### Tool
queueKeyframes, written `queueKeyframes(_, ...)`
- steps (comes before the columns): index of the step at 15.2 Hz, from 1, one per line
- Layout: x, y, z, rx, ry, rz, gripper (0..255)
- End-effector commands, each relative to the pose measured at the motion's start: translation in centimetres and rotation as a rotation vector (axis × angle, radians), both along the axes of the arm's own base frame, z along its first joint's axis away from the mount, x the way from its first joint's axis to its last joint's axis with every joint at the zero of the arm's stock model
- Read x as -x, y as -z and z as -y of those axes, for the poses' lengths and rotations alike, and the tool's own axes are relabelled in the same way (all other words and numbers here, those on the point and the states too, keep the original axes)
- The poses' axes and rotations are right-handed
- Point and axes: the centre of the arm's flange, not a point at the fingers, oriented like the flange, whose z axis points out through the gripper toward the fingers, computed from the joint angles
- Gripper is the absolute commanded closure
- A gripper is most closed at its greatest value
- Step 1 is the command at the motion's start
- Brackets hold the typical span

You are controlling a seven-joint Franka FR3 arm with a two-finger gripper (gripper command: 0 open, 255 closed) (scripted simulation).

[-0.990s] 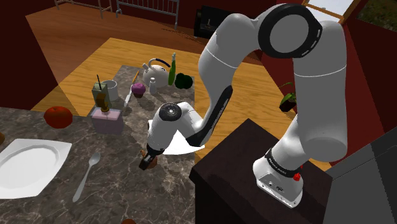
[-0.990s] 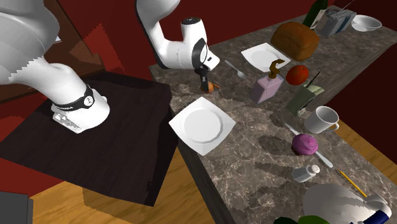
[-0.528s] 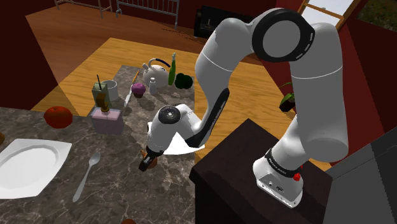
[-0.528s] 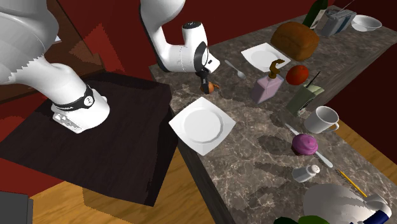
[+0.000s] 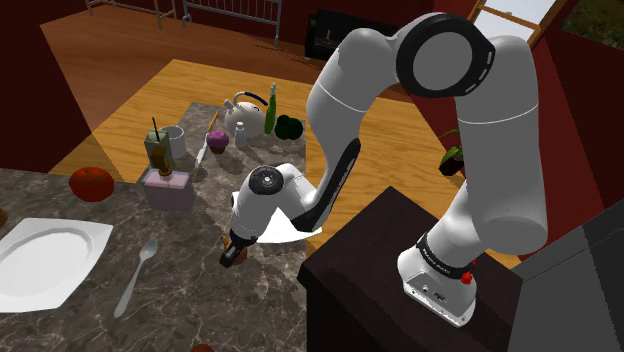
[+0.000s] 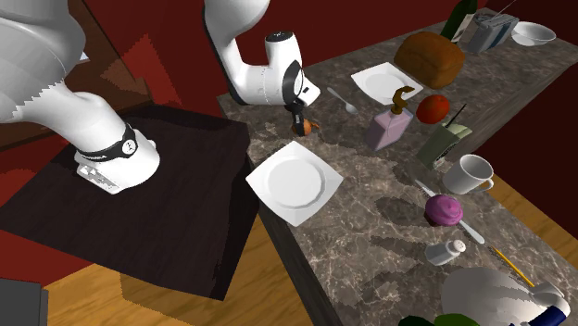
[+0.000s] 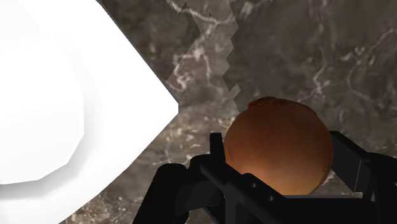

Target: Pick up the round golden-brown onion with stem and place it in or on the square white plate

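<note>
Two black fingers of my all-black gripper (image 5: 231, 257) (image 6: 297, 122) (image 7: 278, 145) are closed partway around the round golden-brown onion (image 5: 240, 255) (image 6: 307, 126) (image 7: 278, 137). One finger presses each flank, so I have it clasped low over the dark marbled stone countertop (image 5: 190, 300) (image 6: 370, 218) (image 7: 318, 51). I cannot tell whether its underside touches the stone. In the wrist view its small stem nub points away from my palm. Just beside the onion, on the side nearer my stand, lies a square white plate (image 5: 298, 229) (image 6: 295, 181) (image 7: 63, 95) with a shallow round well, and one of its corners reaches toward my fingers. A second square white plate (image 5: 50, 258) (image 6: 384, 82) lies well apart, farther along the counter. A silver spoon (image 5: 137, 275) (image 6: 341, 100) rests between it and the onion, and a red tomato (image 5: 91, 183) (image 6: 432, 108) sits near that far plate.
</note>
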Motion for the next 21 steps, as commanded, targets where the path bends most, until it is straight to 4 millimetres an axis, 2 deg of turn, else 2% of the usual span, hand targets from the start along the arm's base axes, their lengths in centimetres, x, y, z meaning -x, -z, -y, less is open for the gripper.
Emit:
queueKeyframes(1,0.0,0.0,0.0,0.0,0.0,0.0,255)
queueKeyframes(4,0.0,0.0,0.0,0.0,0.0,0.0,255)
queueKeyframes(21,0.0,-9.0,0.0,0.0,0.0,0.0,255)
